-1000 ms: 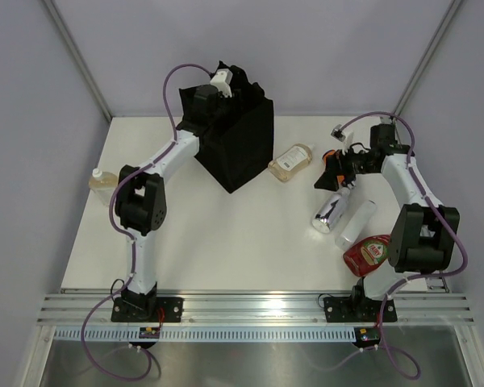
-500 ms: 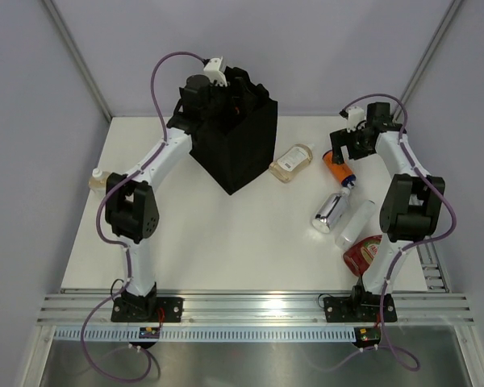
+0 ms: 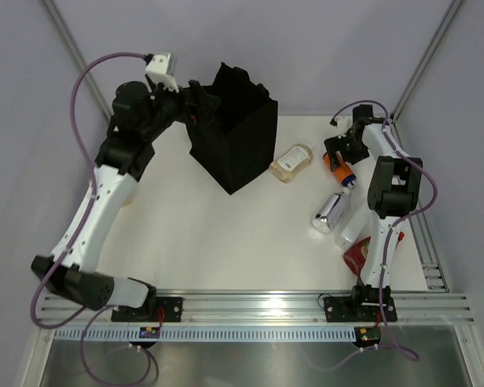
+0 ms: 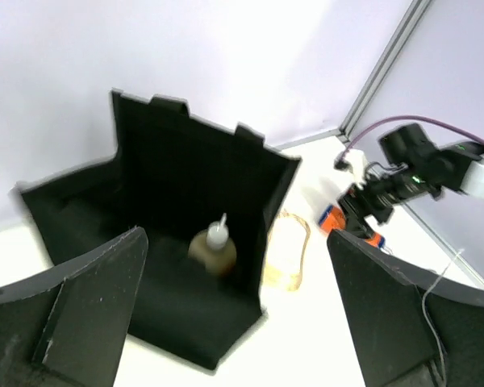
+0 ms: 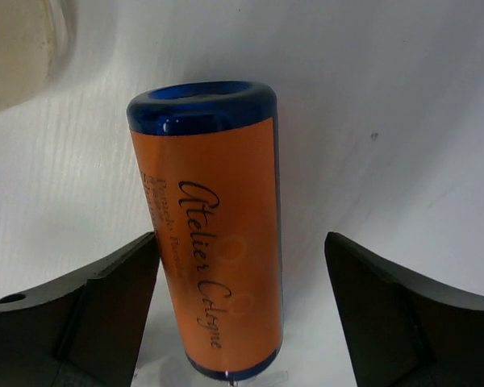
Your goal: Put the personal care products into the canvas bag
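On the white worktop (image 3: 185,234) the canvas bag (image 3: 234,137) is seen standing open at the far side, and in the left wrist view the peach pump bottle (image 4: 214,250) is found inside it, so one product of seven is judged done. Six are left outside, one to the left of the bag behind the left arm and five to the right: the red bottle with the green label (image 3: 357,256) nearest the right arm's base, the translucent white bottle (image 3: 353,226) and the shiny silver bottle (image 3: 328,213) side by side, the clear amber bottle (image 3: 291,161) just beside the bag, and the orange bottle (image 5: 218,242) lying flat. The left tool (image 4: 235,266) is held wide apart and empty above the bag's mouth. The right tool (image 5: 242,242) is spread either side of the orange bottle, with gaps visible, so no grip is made yet.
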You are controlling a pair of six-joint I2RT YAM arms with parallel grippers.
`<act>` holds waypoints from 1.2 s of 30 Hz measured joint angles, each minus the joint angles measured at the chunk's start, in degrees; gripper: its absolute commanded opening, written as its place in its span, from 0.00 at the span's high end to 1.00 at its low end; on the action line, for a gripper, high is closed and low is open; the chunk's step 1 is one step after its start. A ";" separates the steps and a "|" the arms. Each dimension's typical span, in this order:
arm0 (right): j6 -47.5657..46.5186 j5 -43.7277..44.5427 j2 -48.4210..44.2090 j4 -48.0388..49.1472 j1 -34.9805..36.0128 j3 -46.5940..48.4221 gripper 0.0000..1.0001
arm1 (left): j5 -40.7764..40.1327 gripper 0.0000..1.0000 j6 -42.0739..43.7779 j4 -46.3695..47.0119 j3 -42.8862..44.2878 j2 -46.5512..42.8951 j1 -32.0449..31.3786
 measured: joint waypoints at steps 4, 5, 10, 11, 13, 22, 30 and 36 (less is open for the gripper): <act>-0.11 0.07 3.04 -2.32 0.26 2.56 0.19 | -2.51 0.01 -0.59 -0.55 -12.87 -15.41 0.26; -0.20 0.13 3.58 -2.67 0.31 2.89 0.20 | -3.13 0.01 -0.98 -1.53 -16.37 -18.47 0.24; -1.01 0.98 4.81 -3.69 0.72 3.19 0.64 | -8.68 0.01 -3.76 -6.16 -30.36 -28.98 0.24; -0.63 0.92 4.81 -3.80 0.72 3.30 0.70 | -9.92 0.01 -4.50 -7.06 -32.81 -30.38 0.26; -0.22 0.52 4.81 -3.85 0.72 3.32 0.82 | -12.57 0.01 -6.45 -9.31 -37.05 -33.09 0.28; 4.13 -10.97 2.99 -4.55 -1.20 2.19 1.00 | -20.63 0.01 -13.92 -13.51 -45.35 -42.27 0.31; 9.84 -29.16 -7.39 -6.58 -3.74 3.43 1.00 | -24.37 0.01 -15.96 -17.05 -46.42 -42.66 0.31; 16.17 -31.26 -13.44 -4.63 2.80 15.34 1.00 | -26.21 0.01 -17.14 -19.74 -48.00 -44.52 0.31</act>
